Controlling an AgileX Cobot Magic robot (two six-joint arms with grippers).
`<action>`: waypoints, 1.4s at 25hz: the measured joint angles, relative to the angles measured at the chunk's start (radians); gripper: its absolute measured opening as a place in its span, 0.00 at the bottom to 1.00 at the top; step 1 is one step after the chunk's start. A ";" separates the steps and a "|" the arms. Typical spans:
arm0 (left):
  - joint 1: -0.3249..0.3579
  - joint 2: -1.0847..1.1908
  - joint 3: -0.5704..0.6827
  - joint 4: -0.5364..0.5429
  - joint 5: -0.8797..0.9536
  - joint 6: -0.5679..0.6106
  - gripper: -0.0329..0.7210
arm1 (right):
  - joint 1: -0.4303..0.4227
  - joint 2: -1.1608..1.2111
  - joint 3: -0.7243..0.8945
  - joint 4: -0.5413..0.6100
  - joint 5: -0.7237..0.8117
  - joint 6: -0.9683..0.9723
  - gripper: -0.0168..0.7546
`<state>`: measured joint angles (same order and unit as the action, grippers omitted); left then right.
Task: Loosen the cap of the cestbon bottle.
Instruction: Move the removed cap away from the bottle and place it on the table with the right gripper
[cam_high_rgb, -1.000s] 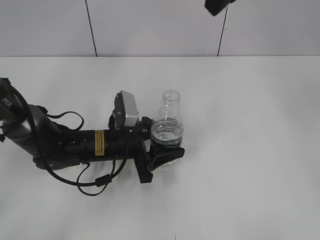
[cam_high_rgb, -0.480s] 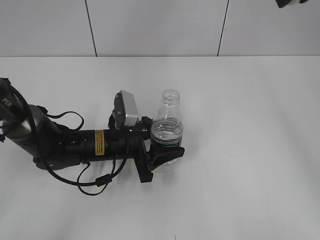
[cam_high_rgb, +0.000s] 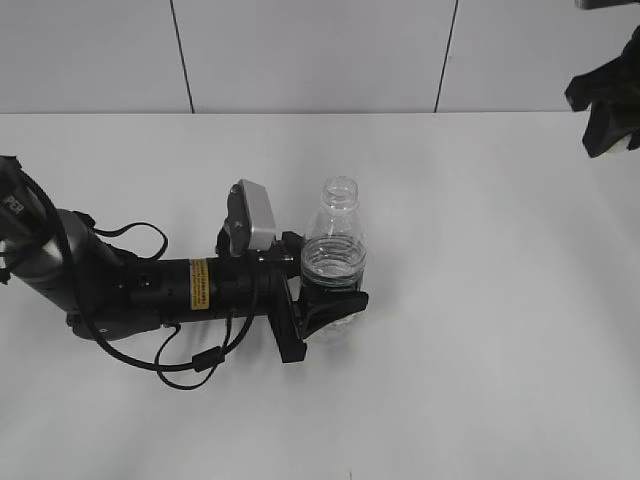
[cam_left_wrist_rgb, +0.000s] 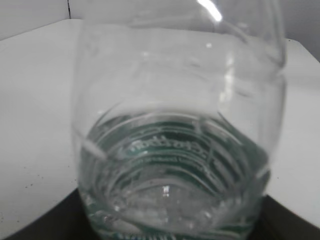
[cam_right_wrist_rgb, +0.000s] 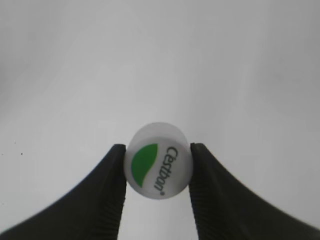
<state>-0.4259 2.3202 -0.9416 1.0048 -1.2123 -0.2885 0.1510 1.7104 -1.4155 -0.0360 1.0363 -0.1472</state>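
Since the earlier frame your right gripper moves to the far right clamping the cap, while your left gripper grips the cestbon bottle upright on the counter; slackened pinch drops it.

1. The small clear plastic Cestbon water bottle stands upright on the white bench, its ribbed body partly filled with water, a dark green label band with white print around its lower part.
2. Its neck is open, with no cap on it.
3. The small round white plastic cap, marked with a green half-oval and "Cestbon" lettering, is off the bottle, pinched between two black fingers.
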 joint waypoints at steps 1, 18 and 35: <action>0.000 0.000 0.000 0.000 0.000 0.000 0.59 | 0.000 0.002 0.025 0.004 -0.034 0.000 0.40; 0.000 0.000 0.000 -0.008 0.002 0.000 0.59 | 0.000 0.308 0.077 0.084 -0.241 -0.056 0.40; 0.000 0.000 0.000 -0.017 0.002 0.000 0.59 | -0.003 0.390 0.077 0.145 -0.308 -0.084 0.40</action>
<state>-0.4259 2.3202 -0.9416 0.9875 -1.2105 -0.2885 0.1478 2.0999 -1.3387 0.1092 0.7288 -0.2314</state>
